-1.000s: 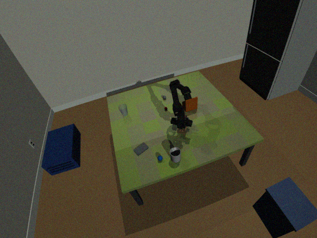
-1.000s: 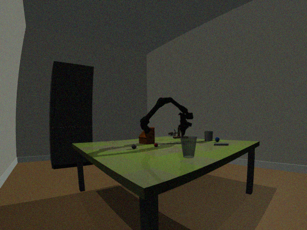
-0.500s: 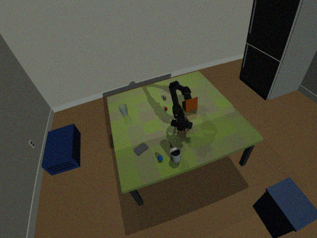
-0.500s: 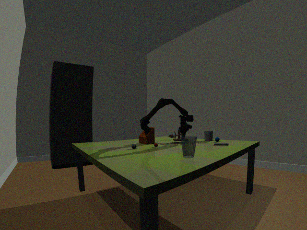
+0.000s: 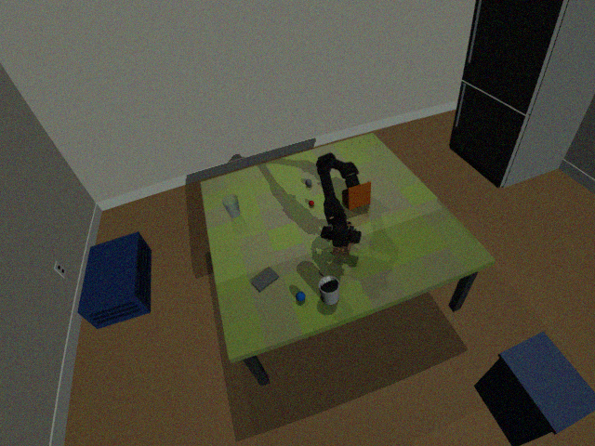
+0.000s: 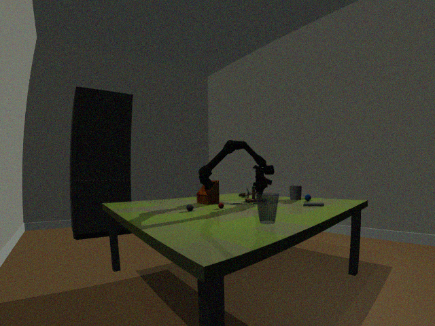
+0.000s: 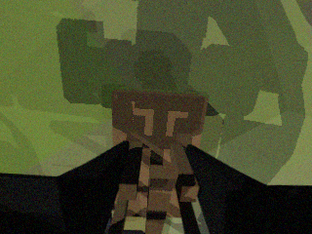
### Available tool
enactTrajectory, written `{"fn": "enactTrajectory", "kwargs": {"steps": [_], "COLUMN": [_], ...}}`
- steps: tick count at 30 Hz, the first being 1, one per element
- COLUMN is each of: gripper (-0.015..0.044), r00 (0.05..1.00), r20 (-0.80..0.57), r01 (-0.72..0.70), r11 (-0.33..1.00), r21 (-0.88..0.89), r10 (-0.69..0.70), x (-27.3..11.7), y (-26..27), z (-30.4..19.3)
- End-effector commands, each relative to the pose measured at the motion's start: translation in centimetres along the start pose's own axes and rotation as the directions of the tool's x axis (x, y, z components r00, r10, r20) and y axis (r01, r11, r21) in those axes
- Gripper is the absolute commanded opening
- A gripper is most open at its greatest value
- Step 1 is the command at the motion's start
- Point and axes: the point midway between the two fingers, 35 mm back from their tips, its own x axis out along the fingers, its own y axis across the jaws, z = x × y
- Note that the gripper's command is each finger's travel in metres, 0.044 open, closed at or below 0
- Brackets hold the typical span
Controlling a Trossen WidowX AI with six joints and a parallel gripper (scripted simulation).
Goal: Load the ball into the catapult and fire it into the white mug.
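Observation:
My gripper (image 7: 157,147) (image 6: 259,197) points down and is shut on the brown catapult (image 7: 160,99) (image 5: 341,249) (image 6: 250,200), holding its narrow middle structure between the fingers. The catapult is at or close above the table; the exact height is hard to tell. The white mug (image 5: 329,294) (image 6: 296,193) stands upright near the table edge, beyond the catapult from the arm's base. A small red ball (image 5: 310,203) (image 6: 221,205) and a grey ball (image 5: 308,182) (image 6: 189,207) lie beside the arm. A blue ball (image 5: 300,296) (image 6: 307,197) lies beside the mug. The catapult's cup is not clearly visible.
A flat grey block (image 5: 264,279) (image 6: 313,204) lies near the blue ball. A clear tumbler (image 5: 231,205) (image 6: 267,210) stands at the table's far left in the top view. An orange block (image 5: 359,195) (image 6: 213,195) stands by the arm's base.

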Motion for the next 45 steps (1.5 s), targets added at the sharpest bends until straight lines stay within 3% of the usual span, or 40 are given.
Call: {"fn": "enactTrajectory", "kwargs": {"steps": [1, 13, 17, 20, 22, 31, 36, 45], "gripper": [0.0026, 0.0341, 0.0440, 0.0440, 0.0440, 0.0440, 0.0440, 0.0440], "r00": [1.000, 1.000, 1.000, 1.000, 1.000, 1.000, 1.000, 1.000], "r20": [0.002, 0.002, 0.002, 0.001, 0.001, 0.006, 0.006, 0.006], "r01": [0.000, 0.000, -0.001, -0.002, -0.002, 0.004, 0.005, 0.005], "r11": [1.000, 1.000, 1.000, 1.000, 1.000, 1.000, 1.000, 1.000], "r21": [0.001, 0.001, -0.001, -0.002, -0.003, -0.011, -0.010, -0.010], "r10": [0.000, 0.000, 0.001, 0.002, 0.002, -0.004, -0.005, -0.005], "x": [-0.2, -0.2, -4.2, -9.1, -10.2, -9.7, -5.2, -4.4], "y": [0.0, 0.0, 0.0, 0.1, 0.2, 0.2, 0.1, 0.1], "z": [0.0, 0.0, 0.3, -0.1, -0.3, -0.3, -0.2, -0.2]}}
